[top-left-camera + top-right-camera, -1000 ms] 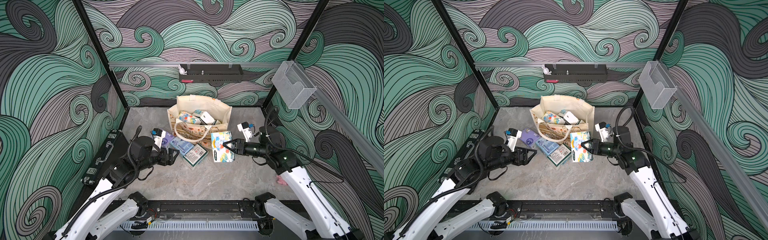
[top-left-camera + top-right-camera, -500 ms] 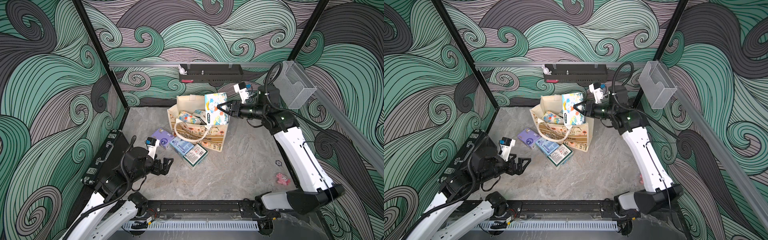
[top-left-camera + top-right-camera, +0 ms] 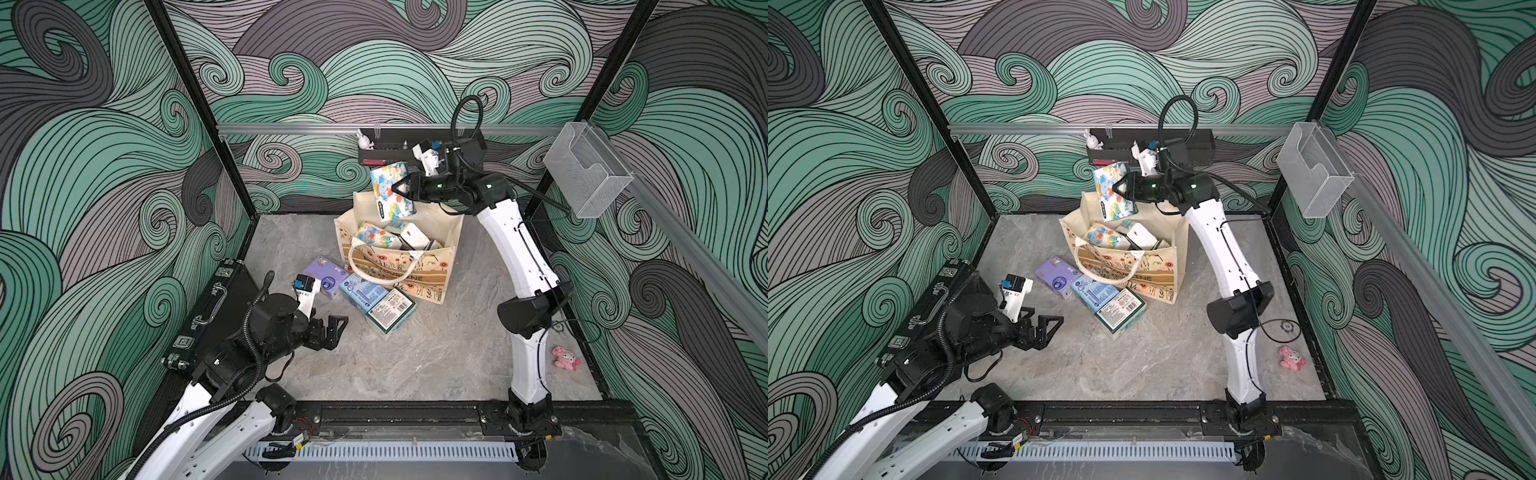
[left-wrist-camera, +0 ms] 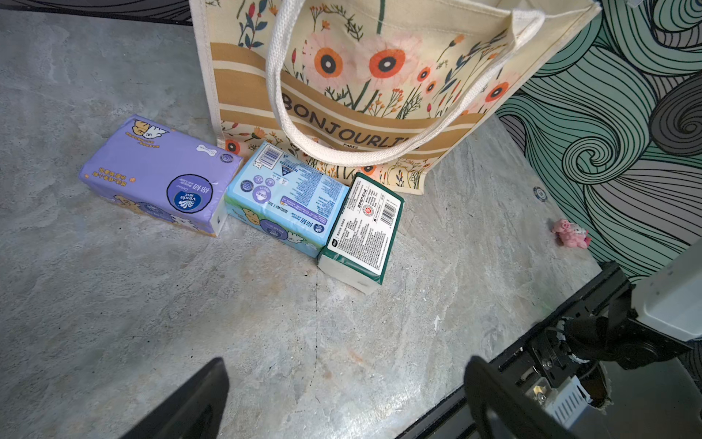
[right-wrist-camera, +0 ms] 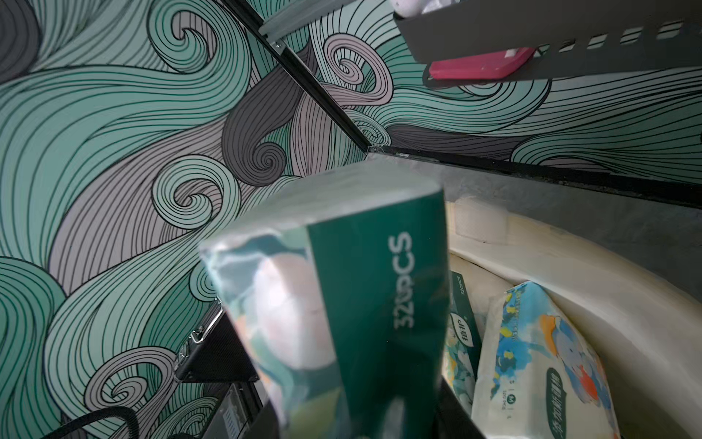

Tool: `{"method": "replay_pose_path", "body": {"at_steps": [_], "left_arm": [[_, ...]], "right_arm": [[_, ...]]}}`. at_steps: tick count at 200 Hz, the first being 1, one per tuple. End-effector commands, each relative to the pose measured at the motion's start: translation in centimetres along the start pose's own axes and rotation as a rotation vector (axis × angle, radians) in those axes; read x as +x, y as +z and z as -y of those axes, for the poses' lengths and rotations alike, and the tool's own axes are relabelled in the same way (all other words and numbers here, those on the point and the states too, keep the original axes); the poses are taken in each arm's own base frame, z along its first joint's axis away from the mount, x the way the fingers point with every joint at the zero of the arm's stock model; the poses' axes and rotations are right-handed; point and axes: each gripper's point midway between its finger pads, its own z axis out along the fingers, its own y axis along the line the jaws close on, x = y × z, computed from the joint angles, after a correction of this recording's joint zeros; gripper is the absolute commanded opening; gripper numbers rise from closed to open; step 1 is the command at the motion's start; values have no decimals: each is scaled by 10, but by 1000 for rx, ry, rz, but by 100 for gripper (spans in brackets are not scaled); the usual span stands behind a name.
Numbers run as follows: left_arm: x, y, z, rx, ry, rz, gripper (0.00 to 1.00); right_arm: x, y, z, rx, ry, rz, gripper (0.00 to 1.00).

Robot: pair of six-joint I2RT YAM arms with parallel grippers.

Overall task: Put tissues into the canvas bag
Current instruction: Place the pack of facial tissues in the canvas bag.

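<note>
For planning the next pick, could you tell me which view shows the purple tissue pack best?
The left wrist view: the purple tissue pack lies large and unobstructed. Both top views show it small; the right wrist view misses it.

Bag mouth: you reach the canvas bag (image 3: pixel 432 270) from above only. The packs inside (image 3: pixel 376 237) crowd its interior, and the right gripper (image 3: pixel 401 189) with its elephant-print pack (image 3: pixel 388 195) hangs over the opening.
Bag front: purple pack (image 3: pixel 326 276), light blue pack (image 3: pixel 362 293), green-white pack (image 3: pixel 390 311) in a touching row; white handle (image 4: pixel 274 76) droops above them.
Your left side: black case (image 3: pixel 216 303) along the wall.
Clear floor (image 3: pixel 415 365): ahead of the left gripper (image 3: pixel 334 330), and right of the bag.
</note>
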Motion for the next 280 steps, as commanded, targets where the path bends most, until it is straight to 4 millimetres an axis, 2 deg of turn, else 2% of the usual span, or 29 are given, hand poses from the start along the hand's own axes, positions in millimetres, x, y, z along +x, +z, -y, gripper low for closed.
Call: {"method": "replay_pose_path", "body": {"at_steps": [1, 28, 89, 128, 138, 156, 167, 181, 215, 245, 259, 280], "left_arm": [[-3, 1, 3, 15, 13, 4, 99], [-3, 1, 3, 18, 14, 5, 99], [-1, 6, 2, 12, 10, -12, 99], [-1, 6, 1, 4, 9, -12, 99], [-1, 7, 0, 1, 9, -15, 99], [0, 9, 0, -2, 7, -24, 99], [0, 9, 0, -3, 7, -24, 99], [1, 9, 0, -4, 8, -24, 99], [1, 9, -1, -10, 6, -26, 99], [1, 9, -3, -20, 5, -27, 99], [1, 10, -4, -25, 5, -30, 99], [4, 16, -7, -46, 0, -54, 99]], "right_arm": [[15, 2, 9, 145, -78, -34, 39], [28, 12, 13, 191, -117, -68, 41], [50, 34, 28, 231, -72, -133, 48], [68, 57, 27, 179, -23, -196, 52], [75, 64, 27, 159, -10, -221, 56], [82, 69, 23, 125, -6, -253, 72], [77, 62, 22, 144, -32, -241, 83], [66, 48, 20, 170, -65, -207, 87], [44, 8, 8, 201, -121, -133, 87], [32, -39, -6, 249, -195, -71, 86], [33, -61, -11, 269, -226, -56, 86], [45, -92, -9, 322, -260, -57, 86]]}}
